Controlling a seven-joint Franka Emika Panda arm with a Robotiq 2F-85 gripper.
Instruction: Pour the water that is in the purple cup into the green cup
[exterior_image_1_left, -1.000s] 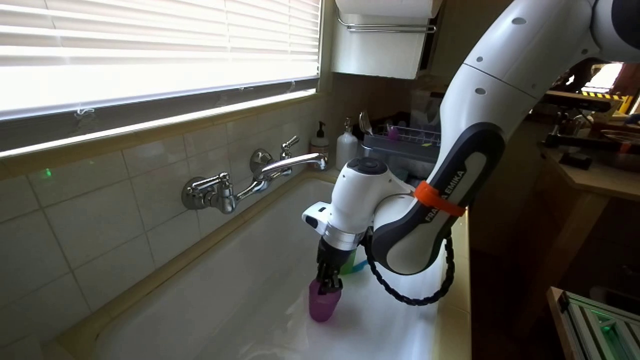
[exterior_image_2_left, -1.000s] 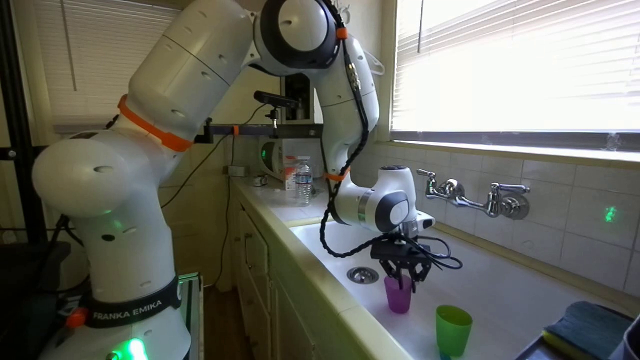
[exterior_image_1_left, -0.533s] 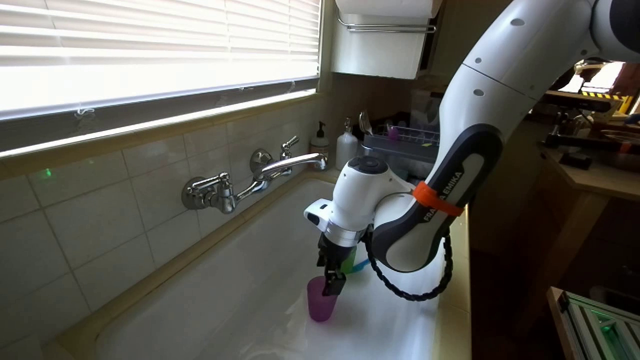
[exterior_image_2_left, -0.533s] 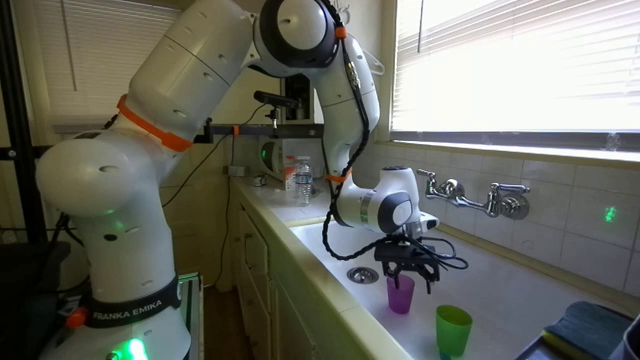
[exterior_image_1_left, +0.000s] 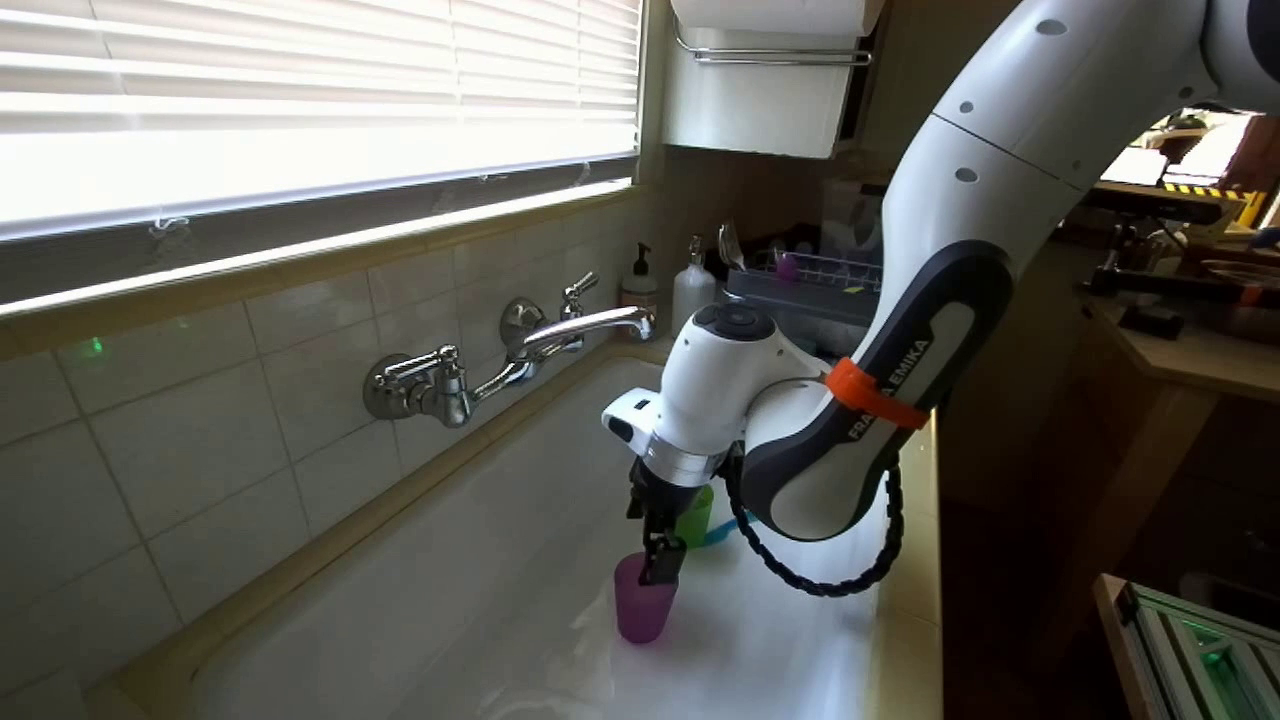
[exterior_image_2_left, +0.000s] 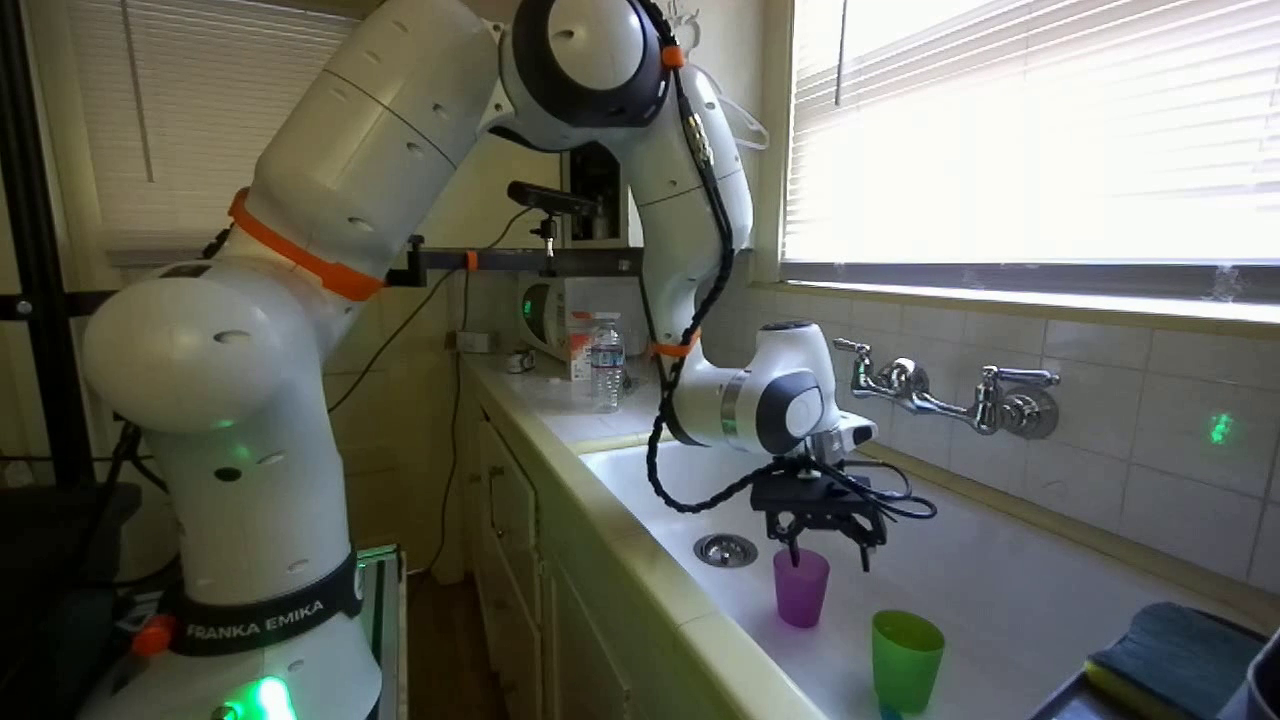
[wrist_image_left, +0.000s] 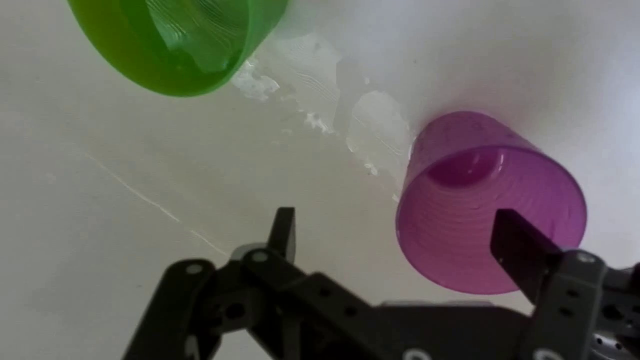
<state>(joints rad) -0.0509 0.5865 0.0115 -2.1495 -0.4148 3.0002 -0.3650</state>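
Observation:
The purple cup (exterior_image_2_left: 803, 598) stands upright on the sink floor, its opening facing the camera in the wrist view. My gripper (wrist_image_left: 392, 220) is open, its fingers spread wide with nothing clamped between them. One finger (wrist_image_left: 522, 245) overlaps the mouth of the purple cup (wrist_image_left: 450, 235); whether it hangs above or dips inside, I cannot tell. The opposite finger (wrist_image_left: 285, 232) is off to the side over bare sink. Close by stands the green cup (exterior_image_2_left: 907, 665), with a wet-looking shine inside and a blue piece (exterior_image_1_left: 722, 532) at its foot. The water level in the purple cup is unclear.
Wet patches (wrist_image_left: 320, 90) mark the sink floor between the cups. A drain (exterior_image_2_left: 726, 550) lies beside the purple cup. The faucet (exterior_image_1_left: 590, 325) juts from the tiled wall over the sink. A sponge (exterior_image_2_left: 1150, 690) on a tray and a dish rack (exterior_image_1_left: 810, 290) sit at the sink's end.
The jaws have spread from a narrow gap at the purple cup's rim to wide apart. My gripper has risen slightly. The purple cup has shifted only a little; the green cup has not moved.

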